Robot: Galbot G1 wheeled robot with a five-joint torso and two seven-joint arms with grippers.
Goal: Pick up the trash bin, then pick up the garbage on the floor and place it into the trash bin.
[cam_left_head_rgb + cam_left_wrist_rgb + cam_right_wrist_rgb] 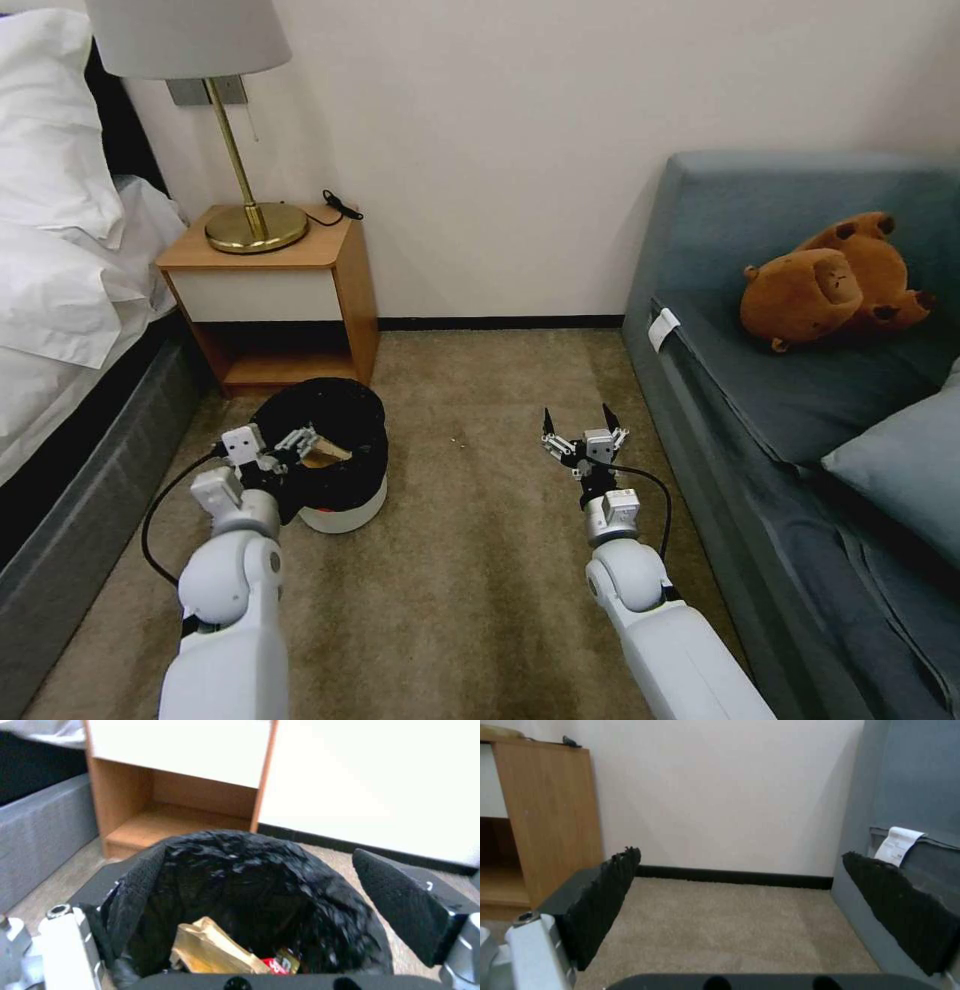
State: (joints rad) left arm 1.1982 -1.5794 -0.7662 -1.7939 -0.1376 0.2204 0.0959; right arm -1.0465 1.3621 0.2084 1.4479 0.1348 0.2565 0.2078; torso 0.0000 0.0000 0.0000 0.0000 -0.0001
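Left hand [300,440]: fingers apart, straddling the trash bin [345,500] rim.
Right hand [583,425]: spread wide, empty, near the sofa.
Garbage [215,952]: inside the bin.

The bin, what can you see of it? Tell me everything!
The bin is small, round and white, and a crinkly black bag covers its rim. It stands upright on the carpet by the nightstand. The left gripper is at its rim, fingers open, one inside. At the bottom lie a yellow-brown packet and something red.
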